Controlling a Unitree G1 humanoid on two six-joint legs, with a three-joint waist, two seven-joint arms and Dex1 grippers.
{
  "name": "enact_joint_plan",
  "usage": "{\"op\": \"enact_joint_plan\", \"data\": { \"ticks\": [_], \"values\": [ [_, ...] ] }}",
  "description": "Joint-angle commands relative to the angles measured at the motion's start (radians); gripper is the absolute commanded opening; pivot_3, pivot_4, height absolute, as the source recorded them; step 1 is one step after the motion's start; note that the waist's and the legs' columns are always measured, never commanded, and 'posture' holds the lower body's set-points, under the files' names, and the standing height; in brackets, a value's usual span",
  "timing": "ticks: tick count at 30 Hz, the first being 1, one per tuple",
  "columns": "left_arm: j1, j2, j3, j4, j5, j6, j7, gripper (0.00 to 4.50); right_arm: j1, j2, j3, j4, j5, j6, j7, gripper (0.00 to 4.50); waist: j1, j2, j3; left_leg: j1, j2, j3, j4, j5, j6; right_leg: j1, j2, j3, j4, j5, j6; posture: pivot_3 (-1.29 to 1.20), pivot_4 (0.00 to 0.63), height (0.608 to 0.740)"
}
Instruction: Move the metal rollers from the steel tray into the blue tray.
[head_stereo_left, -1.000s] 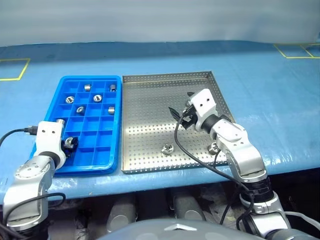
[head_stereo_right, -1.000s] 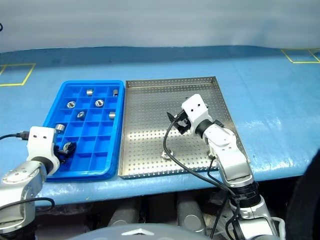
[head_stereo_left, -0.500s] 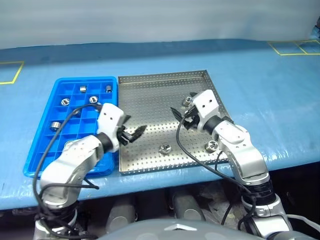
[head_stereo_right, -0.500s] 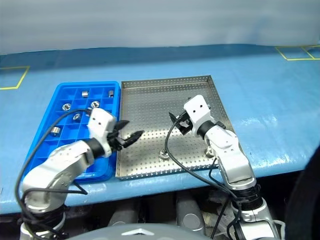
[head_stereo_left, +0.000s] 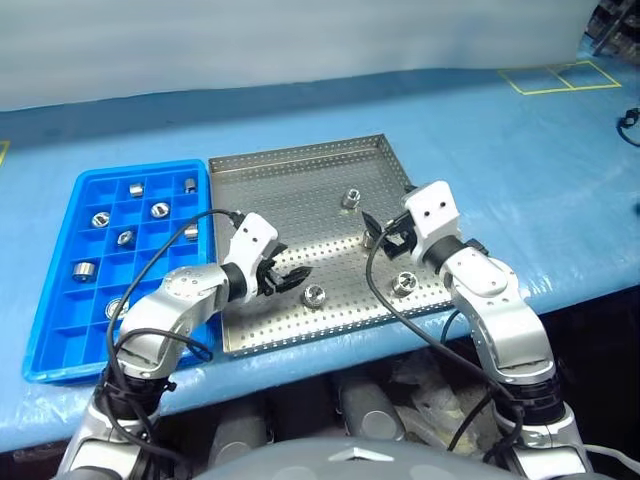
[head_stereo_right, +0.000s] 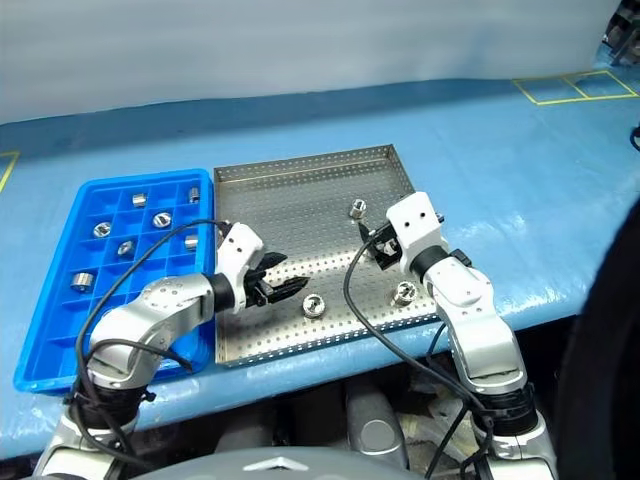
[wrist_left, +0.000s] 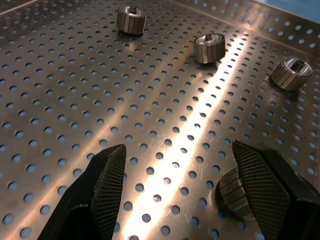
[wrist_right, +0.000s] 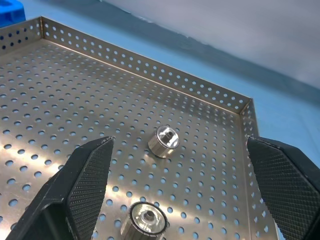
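Left eye view: left end effector (head_stereo_left: 287, 278) spread, empty, beside nearest roller (head_stereo_left: 314, 294); right end effector (head_stereo_left: 385, 232) spread wide. Four rollers left on steel tray (head_stereo_left: 300, 190); seven or so already in blue tray (head_stereo_left: 60, 330).

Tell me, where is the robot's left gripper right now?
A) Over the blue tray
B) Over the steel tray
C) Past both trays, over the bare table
B: the left gripper hangs open over the near part of the steel tray, close to a roller.
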Motion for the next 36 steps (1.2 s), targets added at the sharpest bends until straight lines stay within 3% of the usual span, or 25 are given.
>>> {"op": "enact_joint_plan", "data": {
  "ticks": [1, 12, 26, 30, 32, 36],
  "values": [
    [-0.017, 0.016, -0.033, -0.001, -0.011, -0.034, -0.046, 3.66, -0.005, -0.001, -0.022, -0.048, -0.005, -0.006, -0.011, 4.5, -0.012, 0.0, 0.0, 0.0, 0.0, 0.0, 0.0, 0.0, 0.0, 0.0, 0.0, 0.0, 0.0, 0.0, 0.0, -0.31, 0.15, 0.74],
    [-0.019, 0.069, -0.155, 0.016, 0.038, -0.053, -0.085, 3.66, -0.002, -0.003, -0.019, -0.059, -0.004, -0.007, -0.013, 4.5, -0.049, 0.0, 0.0, 0.0, 0.0, 0.0, 0.0, 0.0, 0.0, 0.0, 0.0, 0.002, 0.0, -0.002, 0.005, -0.32, 0.15, 0.74],
    [-0.005, 0.104, -0.252, 0.105, 0.146, -0.084, -0.079, 3.66, -0.006, 0.006, -0.021, -0.055, 0.003, -0.019, -0.013, 4.5, -0.051, 0.0, 0.0, 0.0, 0.0, 0.001, 0.0, 0.0, 0.001, 0.0, 0.0, 0.002, 0.0, -0.002, 0.006, -0.32, 0.15, 0.74],
    [-0.011, 0.091, -0.256, 0.121, 0.157, -0.092, -0.075, 2.78, -0.005, 0.006, -0.023, -0.055, 0.003, -0.023, -0.013, 4.5, -0.05, 0.001, 0.0, 0.001, 0.0, 0.001, 0.0, 0.0, 0.001, 0.001, 0.0, 0.002, 0.0, -0.002, 0.006, -0.33, 0.15, 0.74],
    [-0.009, 0.086, -0.25, 0.123, 0.156, -0.093, -0.077, 2.78, -0.004, 0.006, -0.026, -0.055, 0.002, -0.025, -0.015, 4.5, -0.051, 0.001, 0.0, 0.001, -0.001, 0.001, 0.0, 0.0, 0.001, 0.001, 0.0, 0.002, 0.0, -0.002, 0.006, -0.33, 0.15, 0.74],
    [-0.001, 0.077, -0.222, 0.121, 0.167, -0.093, -0.052, 1.96, -0.002, 0.005, -0.027, -0.055, 0.002, -0.028, -0.014, 4.5, -0.051, 0.001, 0.0, 0.001, -0.001, 0.001, 0.0, 0.0, 0.001, 0.001, 0.0, 0.002, 0.0, -0.002, 0.006, -0.33, 0.15, 0.74]
  ]
}}
